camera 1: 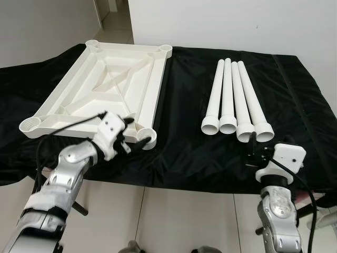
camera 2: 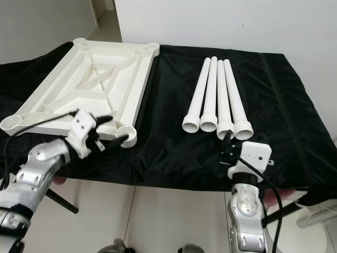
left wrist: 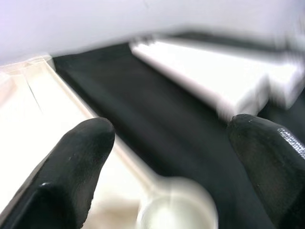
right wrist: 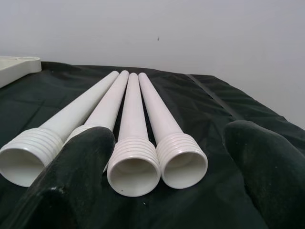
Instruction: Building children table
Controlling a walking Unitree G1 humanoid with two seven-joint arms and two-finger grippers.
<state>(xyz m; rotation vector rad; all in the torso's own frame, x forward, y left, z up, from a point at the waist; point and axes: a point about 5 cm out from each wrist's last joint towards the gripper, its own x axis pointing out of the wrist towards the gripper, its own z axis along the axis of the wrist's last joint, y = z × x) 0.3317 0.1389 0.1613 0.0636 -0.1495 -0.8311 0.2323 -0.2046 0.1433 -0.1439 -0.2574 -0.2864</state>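
Note:
A white plastic table top (camera 1: 105,79) lies upside down on the left of the black-covered table, with a round socket at each corner. Several white legs (camera 1: 234,95) lie side by side on the right, their threaded ends toward me. My left gripper (camera 1: 131,138) is open beside the top's near right corner socket (camera 1: 147,139); the blurred left wrist view shows that socket (left wrist: 176,205) between its fingers (left wrist: 81,157). My right gripper (camera 1: 258,150) is open just in front of the legs' threaded ends (right wrist: 133,167), touching none of them.
The black cloth (camera 1: 184,153) hangs over the table's front edge just below both grippers. A white wall stands behind the table. Tiled floor (camera 1: 184,211) lies below, with a white object (camera 1: 326,216) at the lower right.

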